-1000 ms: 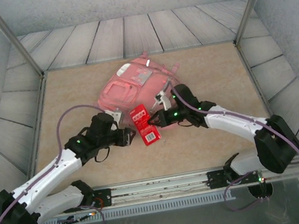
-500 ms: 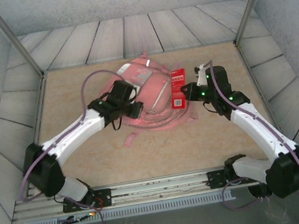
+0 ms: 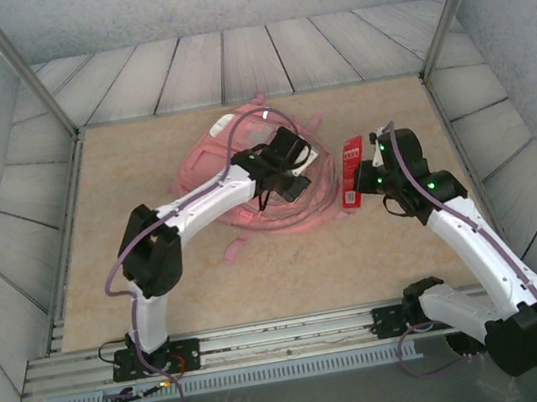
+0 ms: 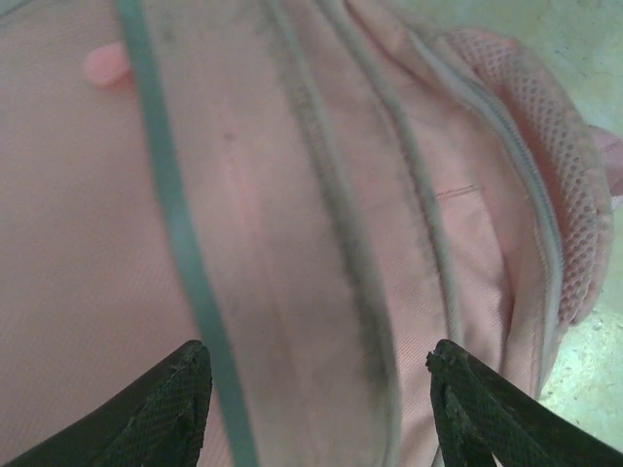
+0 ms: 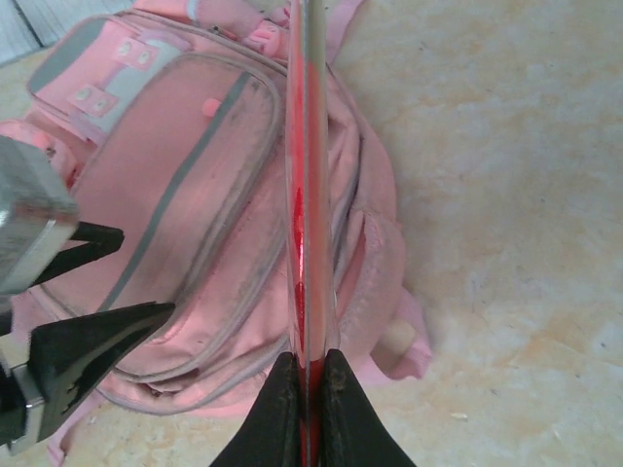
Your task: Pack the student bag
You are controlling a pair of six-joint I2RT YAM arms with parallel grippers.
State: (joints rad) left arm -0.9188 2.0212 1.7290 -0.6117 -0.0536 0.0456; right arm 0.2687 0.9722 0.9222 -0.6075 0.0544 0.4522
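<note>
The student bag [image 3: 204, 158] is a large pink backpack lying flat in the middle of the table; its grey-zipped front pocket shows in the right wrist view [image 5: 185, 195]. My left gripper [image 3: 292, 171] hovers open over the bag's right part, its fingertips wide apart above the pink fabric [image 4: 321, 243] with nothing between them [image 4: 316, 389]. To the bag's right, my right gripper [image 3: 367, 182] is shut on a flat red packet [image 3: 351, 170], held upright and seen edge-on [image 5: 304, 195] between the fingers [image 5: 310, 379].
A loose pink strap end [image 3: 233, 250] lies on the beige tabletop in front of the bag. Wood-plank walls and metal corner posts [image 3: 441, 3] ring the table. The mounting rail [image 3: 289, 334] runs along the near edge.
The right arm carried the red packet from in front of the bag up to its right side. The left arm swung from the bag's near left across to its right part, jaws narrowing slightly.
</note>
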